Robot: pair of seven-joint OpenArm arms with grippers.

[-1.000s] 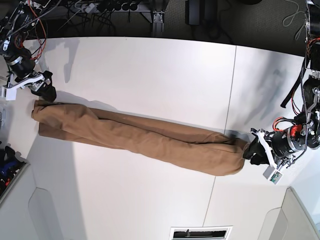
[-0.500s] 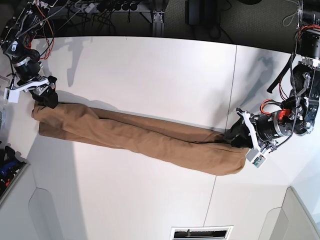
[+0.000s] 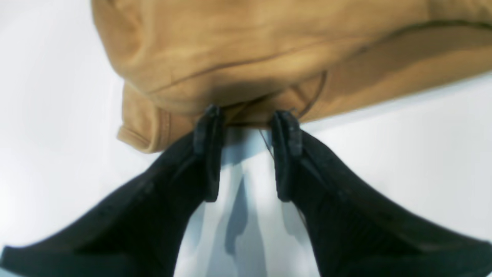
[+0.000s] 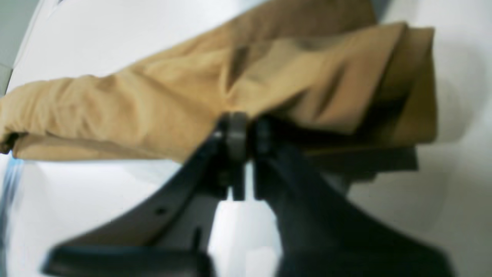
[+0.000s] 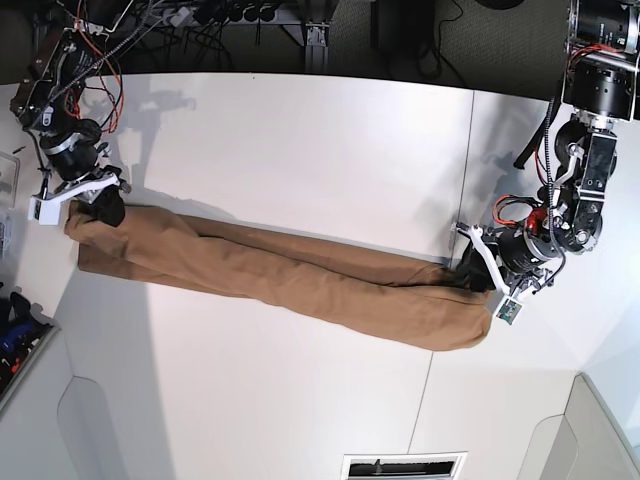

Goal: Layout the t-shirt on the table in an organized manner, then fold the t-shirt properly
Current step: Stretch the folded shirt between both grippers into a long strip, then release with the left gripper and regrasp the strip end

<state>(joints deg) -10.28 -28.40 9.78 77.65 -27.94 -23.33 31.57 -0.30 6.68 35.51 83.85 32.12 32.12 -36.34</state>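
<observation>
**Both ends of the shirt, one pinched and one not yet**

The t-shirt (image 5: 290,275) lies as a long, bunched rope across the table (image 5: 300,140), stretched from near my right arm on one side to my left arm on the other. It is twisted and doubled on itself, nowhere near flat, so I judge the layout step is only starting.

My right gripper (image 4: 240,132) has its jaws pressed together at the edge of the cloth. The wrist view shows folds of tan fabric draped right over the tips, and they look clamped on a layer of it, though the blur keeps me from seeing how much cloth is caught.

My left gripper (image 3: 248,119) stands with its jaws apart. The fingertips (image 3: 209,115) touch the hem edge beside a stitched cuff or collar band, with bare table showing between them. Nothing is held there yet.

To do this well, I think the left jaws should slide further onto the fabric so they straddle a seam, not just the outermost fold, and then close. A grip on a single layer at a corner would let the shirt open when both arms lift and spread; a grip on the whole bundle would only carry the rope about. The right pinch looks shallow, so pulling gently and evenly seems wise, lest the cloth slip free.
</observation>
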